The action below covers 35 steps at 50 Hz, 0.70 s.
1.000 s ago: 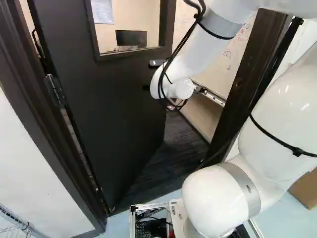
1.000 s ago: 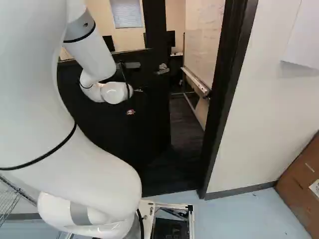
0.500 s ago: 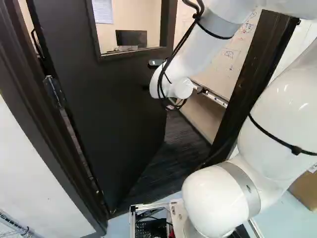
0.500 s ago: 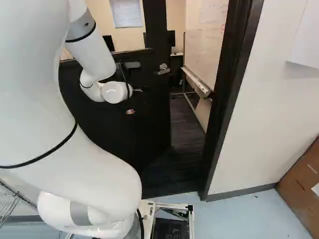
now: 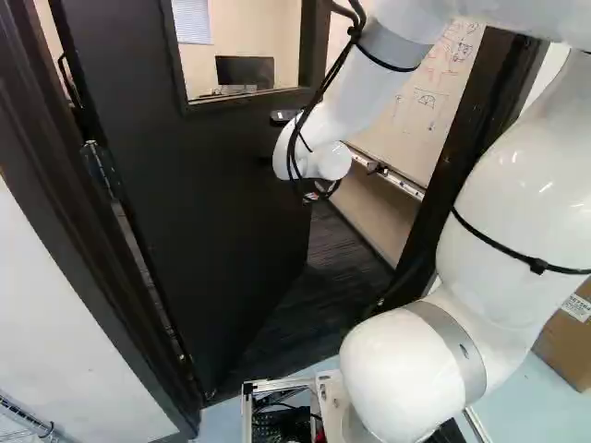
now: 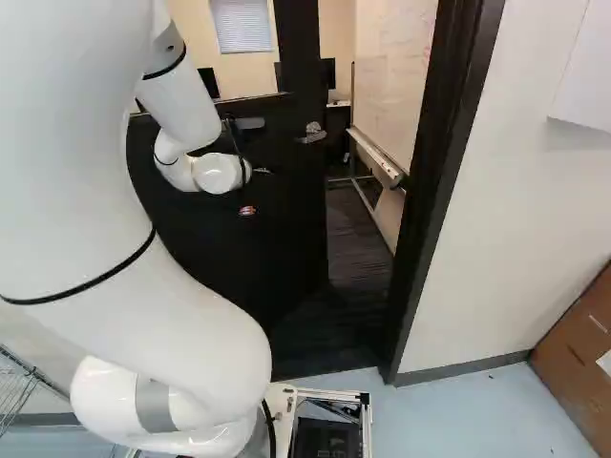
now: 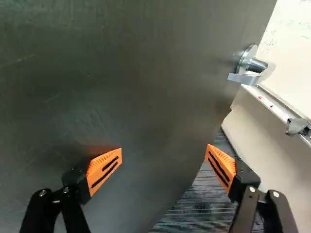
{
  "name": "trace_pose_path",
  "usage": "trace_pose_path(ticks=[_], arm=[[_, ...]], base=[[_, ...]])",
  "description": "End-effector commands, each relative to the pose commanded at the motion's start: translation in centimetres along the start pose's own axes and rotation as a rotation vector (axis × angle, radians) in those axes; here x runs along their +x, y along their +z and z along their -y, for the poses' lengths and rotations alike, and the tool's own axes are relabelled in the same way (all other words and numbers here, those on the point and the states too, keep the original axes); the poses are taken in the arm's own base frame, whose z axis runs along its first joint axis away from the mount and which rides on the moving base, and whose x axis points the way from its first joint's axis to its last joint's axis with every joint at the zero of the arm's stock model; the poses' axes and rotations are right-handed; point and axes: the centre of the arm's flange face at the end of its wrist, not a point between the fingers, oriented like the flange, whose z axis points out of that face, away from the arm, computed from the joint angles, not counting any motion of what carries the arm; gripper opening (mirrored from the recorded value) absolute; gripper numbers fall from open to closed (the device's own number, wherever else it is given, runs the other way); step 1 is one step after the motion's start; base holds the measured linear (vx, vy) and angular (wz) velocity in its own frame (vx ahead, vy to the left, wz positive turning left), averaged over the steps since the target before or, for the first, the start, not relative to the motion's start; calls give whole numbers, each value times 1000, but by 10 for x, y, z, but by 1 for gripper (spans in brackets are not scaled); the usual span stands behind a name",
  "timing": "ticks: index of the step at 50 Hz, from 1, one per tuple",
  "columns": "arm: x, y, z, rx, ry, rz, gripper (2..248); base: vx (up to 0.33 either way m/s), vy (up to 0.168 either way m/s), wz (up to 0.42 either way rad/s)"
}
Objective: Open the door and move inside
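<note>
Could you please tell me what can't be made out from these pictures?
- Far face of the door: turned away in every view.
- Handle: hidden behind the arm in the left base view.
- Hinge: hidden behind the arm in the right base view.
- Whether the open gripper touches the door: unclear in the wrist view.
- Whiteboard writing: too small in the left base view.
- Cardboard box: cut off by the left base view's edge.

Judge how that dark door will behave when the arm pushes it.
The door looks like a stiff, flat panel, so it should barely flex. Its hinge suggests it will swing rather than tip. Its smooth face may let the orange pads slide.
</note>
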Motion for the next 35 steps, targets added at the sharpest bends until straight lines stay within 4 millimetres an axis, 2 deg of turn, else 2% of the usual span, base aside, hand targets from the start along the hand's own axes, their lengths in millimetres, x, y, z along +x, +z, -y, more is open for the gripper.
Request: trace_pose_path(ticks=[35], arm=[[14,41,39,88,-50,-5,247]], base=[[0,0,0]])
